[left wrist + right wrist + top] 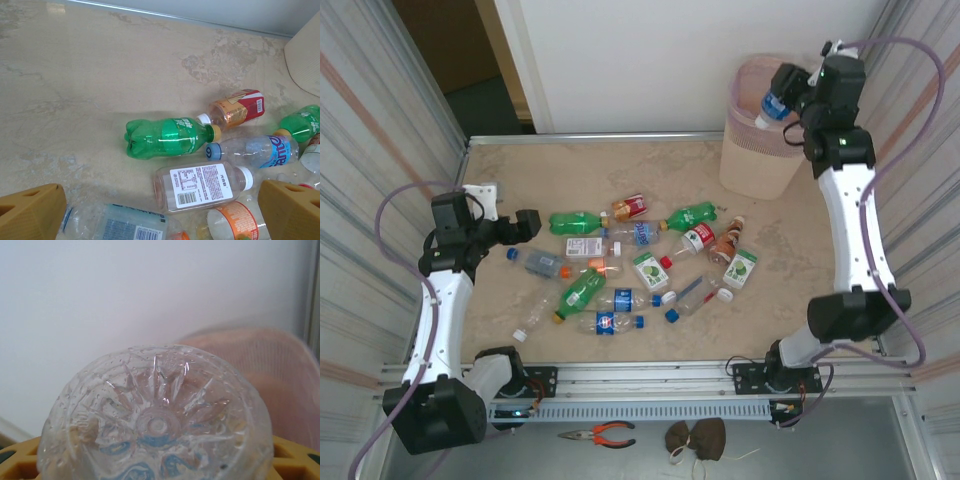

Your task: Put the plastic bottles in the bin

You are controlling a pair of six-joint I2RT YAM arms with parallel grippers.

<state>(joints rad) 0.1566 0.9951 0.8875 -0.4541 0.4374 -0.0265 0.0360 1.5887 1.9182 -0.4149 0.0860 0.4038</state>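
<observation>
Grips a clear bottle (773, 106) in the right tool (792, 98), clamped, above the bin (750, 165) at the counter's (520, 160) far right corner. Holds the left tool (527, 225) spread apart near the left edge, beside other bottles (582, 288) strewn mid-counter.

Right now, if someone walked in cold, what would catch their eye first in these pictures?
The right gripper holds a clear bottle up by the rim of the pink bin, at the far right corner of the table. Mid-table lie colourful scattered bottles, with a bright green bottle on their left side, next to the open left gripper that hovers there.
</observation>
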